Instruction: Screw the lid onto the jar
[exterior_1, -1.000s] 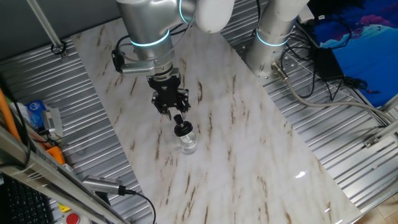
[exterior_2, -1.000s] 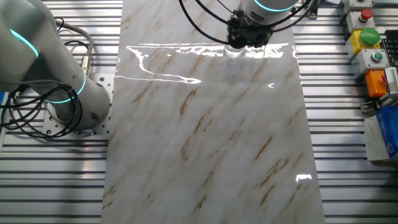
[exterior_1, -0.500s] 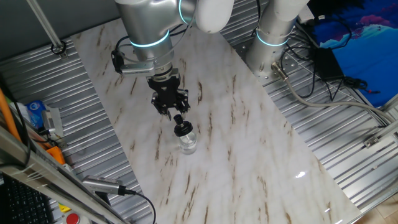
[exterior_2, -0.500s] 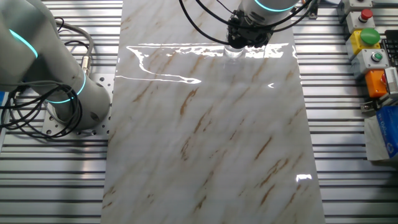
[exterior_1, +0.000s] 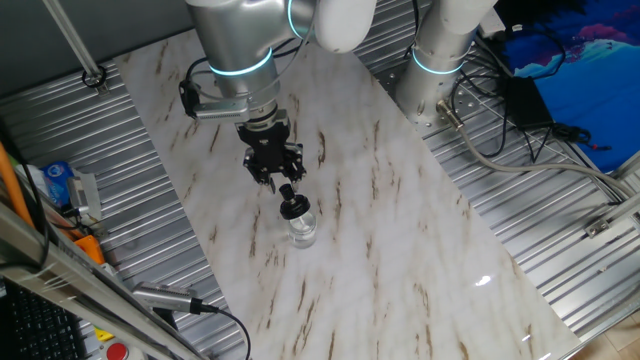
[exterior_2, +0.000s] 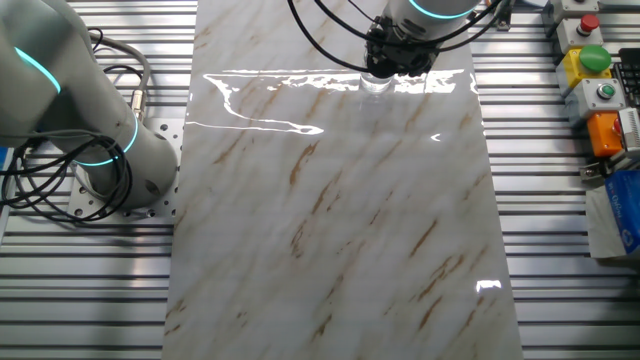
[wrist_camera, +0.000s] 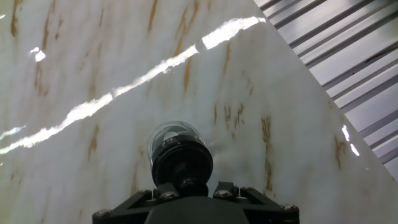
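Looking along the fingers in the hand view: black gripper (wrist_camera: 184, 186) body fills the bottom edge, and just ahead of it the lid (wrist_camera: 181, 163), round and black, sits on top of the jar (wrist_camera: 176, 135), whose clear glass wall shows beyond the cap. The fingertips themselves show here, apart, on either side of the lid's knob, so this view doesn't show them pinching the cap. From one fixed view, the gripper (exterior_1: 288, 194) points down and forward from the arm (exterior_1: 240, 60), fingers partly open on either side of the lid's knob; a gap shows between them and the knob, so the grip isn't closed on it. The jar (exterior_1: 302, 232) stands upright on the marble table (exterior_1: 400, 230), roughly mid-width, toward the end nearest the arm's wrist. Lid appears seated squarely on the jar mouth, not tilted. In the other fixed view, the gripper (exterior_2: 393, 62) and jar (exterior_2: 376, 85) sit at the far end of the table, inside a bright glare streak; lid can't be made out there. Further back in the first fixed view, a second arm's base (exterior_1: 440, 55) stands on the ribbed metal surface (exterior_1: 530, 190) beside grey cables (exterior_1: 480, 120).
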